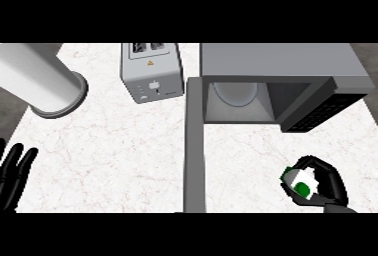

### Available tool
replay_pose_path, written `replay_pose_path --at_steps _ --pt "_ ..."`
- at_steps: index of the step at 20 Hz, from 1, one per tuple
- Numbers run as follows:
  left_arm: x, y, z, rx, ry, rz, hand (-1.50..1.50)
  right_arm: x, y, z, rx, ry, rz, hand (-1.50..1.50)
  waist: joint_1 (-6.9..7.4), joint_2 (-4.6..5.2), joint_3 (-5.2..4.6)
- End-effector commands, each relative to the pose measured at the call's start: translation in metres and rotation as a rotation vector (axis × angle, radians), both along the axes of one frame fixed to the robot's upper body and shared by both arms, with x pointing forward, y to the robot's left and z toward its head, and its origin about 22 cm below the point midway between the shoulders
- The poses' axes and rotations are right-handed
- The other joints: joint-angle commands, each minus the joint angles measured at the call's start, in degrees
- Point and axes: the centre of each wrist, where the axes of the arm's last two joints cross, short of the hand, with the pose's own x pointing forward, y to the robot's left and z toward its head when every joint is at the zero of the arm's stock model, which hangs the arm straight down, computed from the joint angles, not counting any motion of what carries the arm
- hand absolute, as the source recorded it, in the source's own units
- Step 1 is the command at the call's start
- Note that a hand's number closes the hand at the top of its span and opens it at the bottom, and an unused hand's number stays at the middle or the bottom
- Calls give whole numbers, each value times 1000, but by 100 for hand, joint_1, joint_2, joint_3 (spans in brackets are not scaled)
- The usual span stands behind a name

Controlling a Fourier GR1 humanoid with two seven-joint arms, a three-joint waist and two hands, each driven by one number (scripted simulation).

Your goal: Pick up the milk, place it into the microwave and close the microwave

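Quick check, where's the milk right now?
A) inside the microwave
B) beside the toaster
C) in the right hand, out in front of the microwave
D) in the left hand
C: the right hand is curled round the milk, in front of the open microwave, not inside it.

At 4 o'clock the right robot hand (pixel 331 184) curls round the milk (pixel 301 179), hiding all but a white patch and a green spot. At 8 o'clock the left robot hand (pixel 13 172) is cut by the edge. The microwave door (pixel 194 150) runs out of view at 6 o'clock.
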Motion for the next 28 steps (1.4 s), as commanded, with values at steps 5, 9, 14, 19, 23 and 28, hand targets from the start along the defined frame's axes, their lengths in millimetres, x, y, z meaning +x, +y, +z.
replay_pose_path --at_steps 5,9,14,19,23,28 --pt "-7 -1 -9 6 10 12 -150 -31 82 -20 137 -167 73 150 -80 -22 -13" --pt "-12 16 13 -6 14 29 -150 -18 93 15 103 -162 62 150 -83 -19 -15" --pt "-5 17 -18 -30 42 30 -150 -9 124 47 91 -200 11 150 -54 -8 -12" --pt "-9 25 -12 -27 30 13 -150 31 142 96 -8 -210 16 150 -20 -5 -11" --pt "6 43 0 1 41 25 -150 62 184 103 -102 -192 4 150 18 15 -6" --pt "12 35 -3 3 29 27 -150 111 188 130 -185 -108 -85 150 10 20 -6"
